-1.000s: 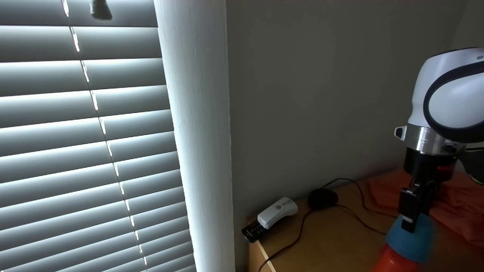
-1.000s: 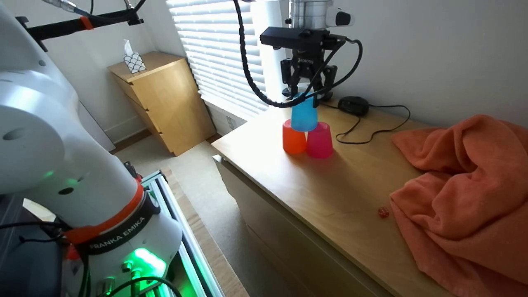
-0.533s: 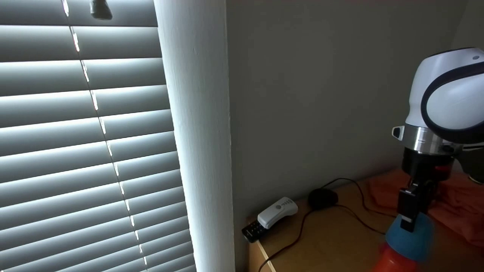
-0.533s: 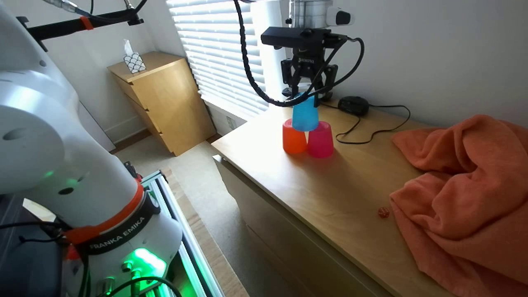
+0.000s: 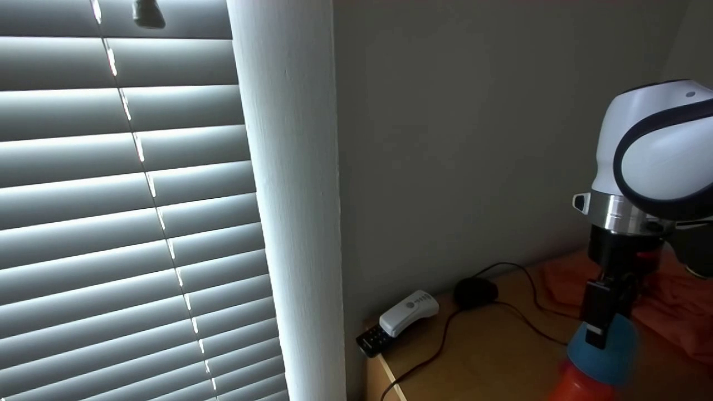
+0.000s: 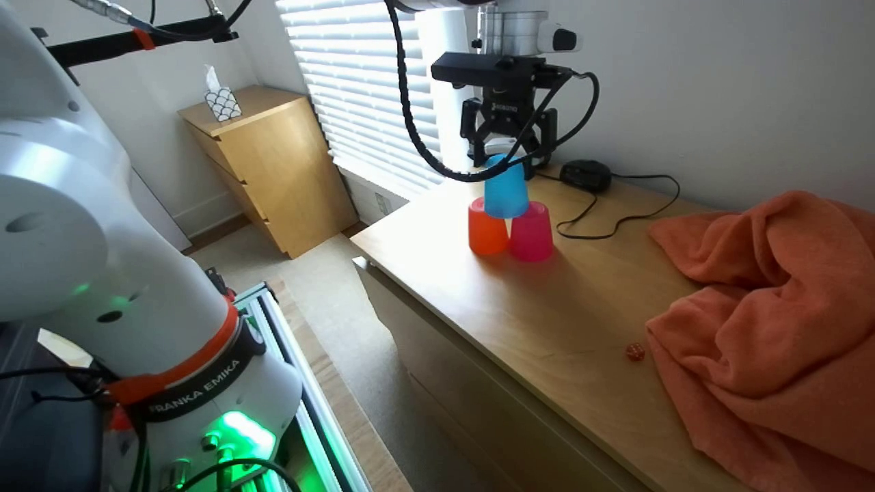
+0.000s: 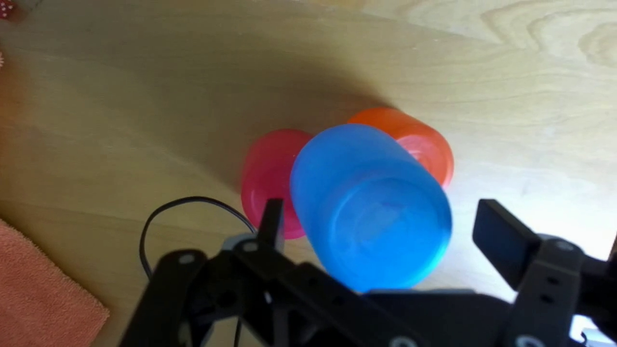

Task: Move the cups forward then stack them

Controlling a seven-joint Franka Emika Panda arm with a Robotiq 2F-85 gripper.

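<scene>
An orange cup [image 6: 485,230] and a pink cup [image 6: 532,236] stand upside down side by side on the wooden top [image 6: 567,301]. A blue cup [image 6: 506,198] sits upside down across both; it also shows in the wrist view [image 7: 381,231] and in an exterior view [image 5: 607,356]. My gripper [image 7: 379,209] is open around the blue cup. In the wrist view a gap shows between the cup and each finger. In an exterior view the gripper [image 6: 504,168] is over the cup's upper part, and its cable partly hides the cup.
A black device [image 6: 586,175] with a cord lies behind the cups, near the wall. An orange cloth [image 6: 772,307] and a red die [image 6: 636,352] lie to one side. A white remote [image 5: 409,313] lies on a black remote [image 5: 373,341] by the top's corner.
My arm has sunk slightly and shifted a little. The fingers look slightly wider apart around the blue cup. The blue cup has shifted very slightly and the lower cups look nearly unchanged.
</scene>
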